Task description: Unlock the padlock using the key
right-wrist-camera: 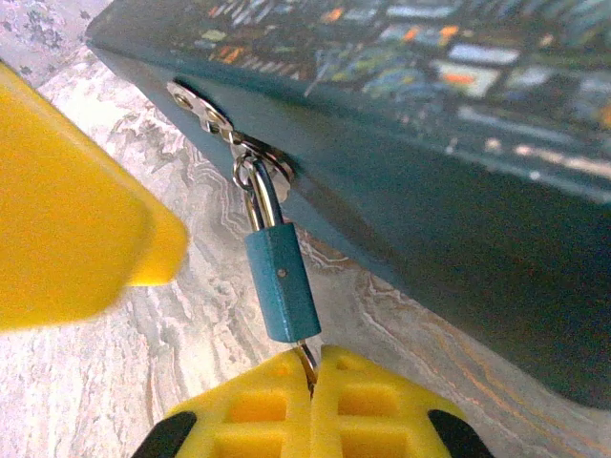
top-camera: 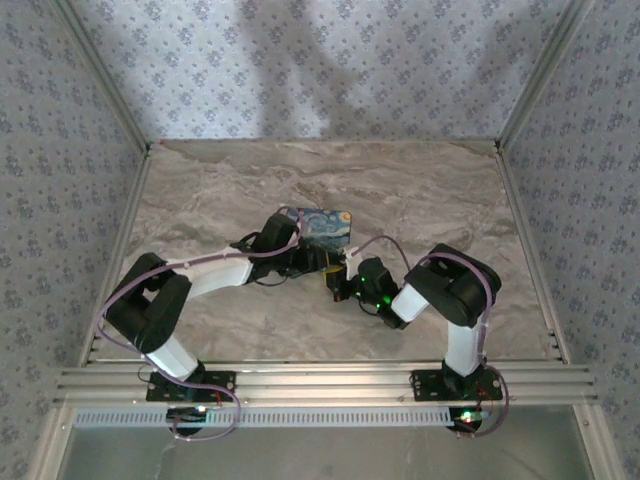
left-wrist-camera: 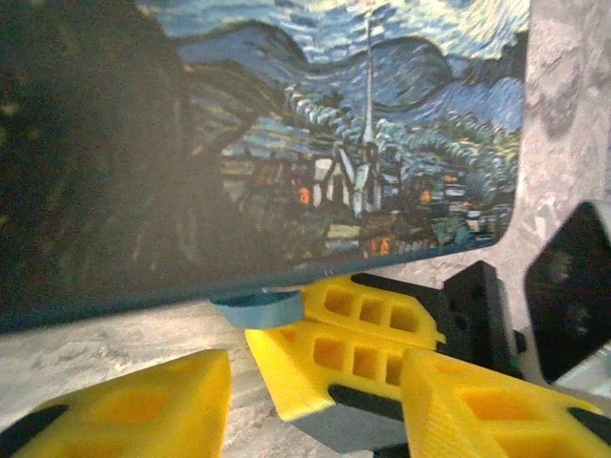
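Nearest us, just in front of the painted box [top-camera: 325,226], the right gripper [right-wrist-camera: 313,370] has its yellow fingers pressed tight together on the key [right-wrist-camera: 307,355]. We can make out only a thin metal sliver of it, running from the fingertips up into the bottom of the padlock [right-wrist-camera: 282,284].

The padlock is a small blue body against the near side wall of the box. Its shackle [right-wrist-camera: 260,196] is threaded through the hasp [right-wrist-camera: 205,113] fixed to that wall.

The left gripper [left-wrist-camera: 315,377] is also at the near side of the box. Its jaws stand apart and we see nothing held between them. From its wrist view we see the right gripper's fingers [left-wrist-camera: 368,315] below the box's lower edge, and the padlock [left-wrist-camera: 258,307] tucked just under that edge. From the right wrist view, one left finger [right-wrist-camera: 67,219] stands beside the padlock without touching it.

Beyond the box, the marbled table [top-camera: 420,185] runs back to the patterned walls.
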Tool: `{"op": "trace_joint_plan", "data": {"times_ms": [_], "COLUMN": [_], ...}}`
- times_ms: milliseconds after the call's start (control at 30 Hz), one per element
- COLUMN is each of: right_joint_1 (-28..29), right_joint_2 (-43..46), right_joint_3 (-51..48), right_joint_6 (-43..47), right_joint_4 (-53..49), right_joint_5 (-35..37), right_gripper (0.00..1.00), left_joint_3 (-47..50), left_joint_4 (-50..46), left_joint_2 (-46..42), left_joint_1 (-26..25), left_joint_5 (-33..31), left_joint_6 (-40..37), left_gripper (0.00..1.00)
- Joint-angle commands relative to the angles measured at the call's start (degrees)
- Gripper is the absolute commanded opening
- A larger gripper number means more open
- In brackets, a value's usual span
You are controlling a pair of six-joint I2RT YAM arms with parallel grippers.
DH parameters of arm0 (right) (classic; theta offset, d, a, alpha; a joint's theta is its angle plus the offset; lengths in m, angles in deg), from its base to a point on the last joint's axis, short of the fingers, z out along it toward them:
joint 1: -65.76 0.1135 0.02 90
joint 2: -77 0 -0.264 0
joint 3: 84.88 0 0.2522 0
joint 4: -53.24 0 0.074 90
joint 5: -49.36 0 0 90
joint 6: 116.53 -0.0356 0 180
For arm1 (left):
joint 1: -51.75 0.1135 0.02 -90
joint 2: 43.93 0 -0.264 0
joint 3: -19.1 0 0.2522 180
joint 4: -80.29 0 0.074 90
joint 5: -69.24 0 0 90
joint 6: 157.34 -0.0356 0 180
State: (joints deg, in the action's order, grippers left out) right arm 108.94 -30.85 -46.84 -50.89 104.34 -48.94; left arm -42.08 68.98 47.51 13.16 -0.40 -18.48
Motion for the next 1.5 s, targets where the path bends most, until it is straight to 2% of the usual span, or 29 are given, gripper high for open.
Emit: {"op": "trace_joint_plan", "data": {"times_ms": [0,100,233,533,933,1467], "right_joint_1": [0.5,0.5,0.6,0.7,1.0,1.9], "right_joint_2": [-1.9,-1.6,-1.0,1.6,3.8,4.5], "right_joint_3": [1.5,2.5,3.8,5.4,6.8,8.0], "right_joint_6": [-2.5,-3.2,-5.9,-13.5,-16.7,-18.9], "right_joint_4": [0.7,0.6,-0.4,-3.3,-5.2,-7.4], "right_joint_5": [-0.3,-0.9,-2.2,-3.6,-5.1,-5.5], "right_gripper": [0.0,0.0,0.0,0.0,0.0,0.0], "left_joint_3": [2.0,4.6,9.7,15.1,14.9,14.9], "left_joint_4": [0.0,0.4,9.2,26.5,30.6,37.6], "left_joint_2": [-4.9,-8.2,-9.9,-5.1,-0.1,5.7], "left_joint_1": [1.8,3.5,5.5,5.6,5.5,4.3], "left_joint_5": [-0.9,-2.4,-1.0,0.9,2.4,2.4], "left_joint_6": [-0.8,-0.3,2.8,10.1,13.2,16.6], "left_gripper": [0.55,0.59,0.6,0.58,0.56,0.4]}}
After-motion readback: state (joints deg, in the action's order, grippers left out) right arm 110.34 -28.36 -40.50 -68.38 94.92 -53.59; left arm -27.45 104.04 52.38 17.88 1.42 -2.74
